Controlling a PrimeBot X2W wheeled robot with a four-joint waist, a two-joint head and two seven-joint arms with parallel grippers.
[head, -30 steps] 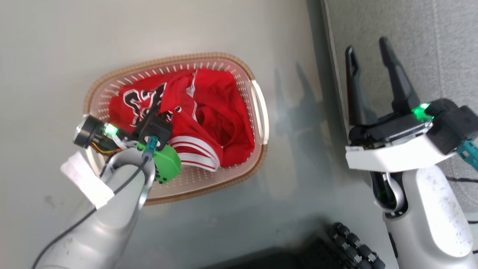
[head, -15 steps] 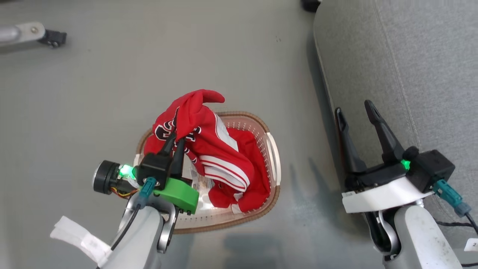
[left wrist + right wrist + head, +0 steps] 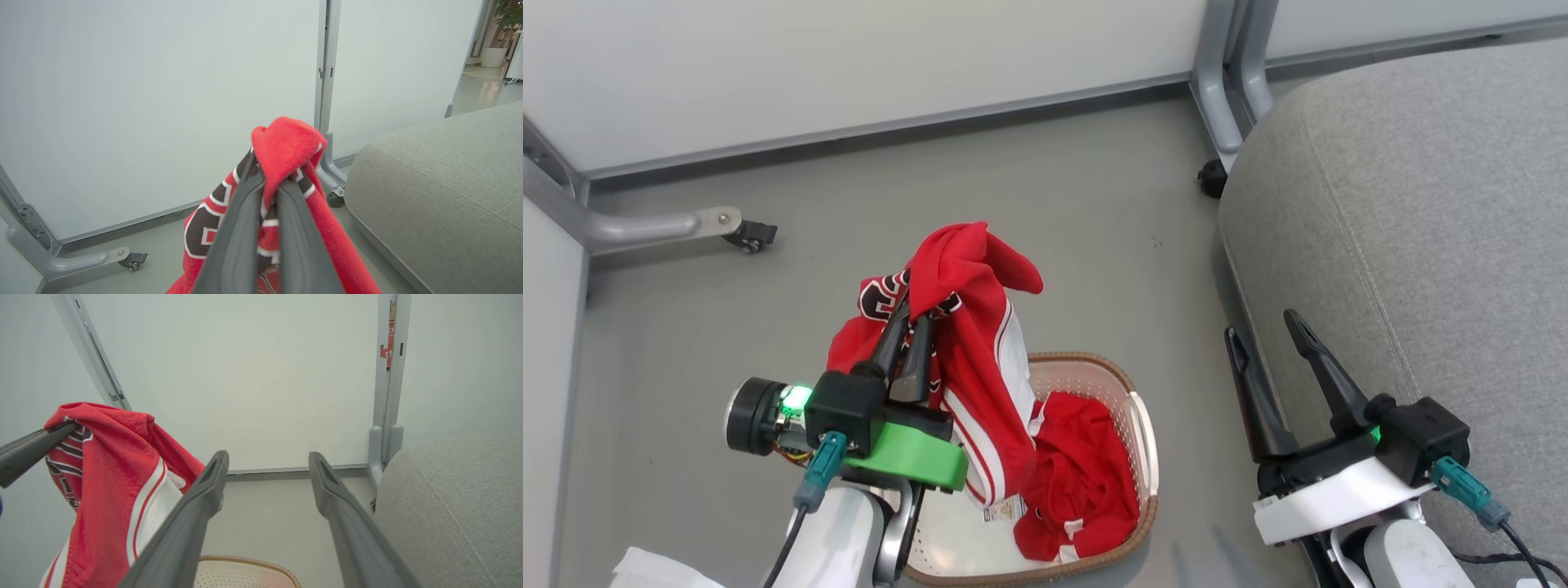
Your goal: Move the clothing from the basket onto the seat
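Note:
My left gripper (image 3: 915, 304) is shut on a fold of the red jersey (image 3: 976, 359), which hangs lifted above the basket (image 3: 1145, 433) with its lower end still trailing inside. In the left wrist view the jersey (image 3: 286, 143) drapes over the left gripper (image 3: 267, 185). A plain red garment (image 3: 1082, 482) lies bunched in the basket's right half. The grey seat (image 3: 1413, 220) is to the right. Beside its edge my right gripper (image 3: 1264, 322) stands open and empty. In the right wrist view, the right gripper (image 3: 267, 457) points at the wall with the jersey (image 3: 110, 457) to its left.
White partition panels (image 3: 849, 57) on grey metal legs with castors (image 3: 752, 237) stand behind the basket. Another panel leg (image 3: 1217, 114) meets the seat's far corner. Grey floor (image 3: 1094, 212) lies between basket, panels and seat.
My left gripper has risen, pulling the jersey up out of the basket. The head camera has tilted up, so the basket now sits lower and the panels have come into view.

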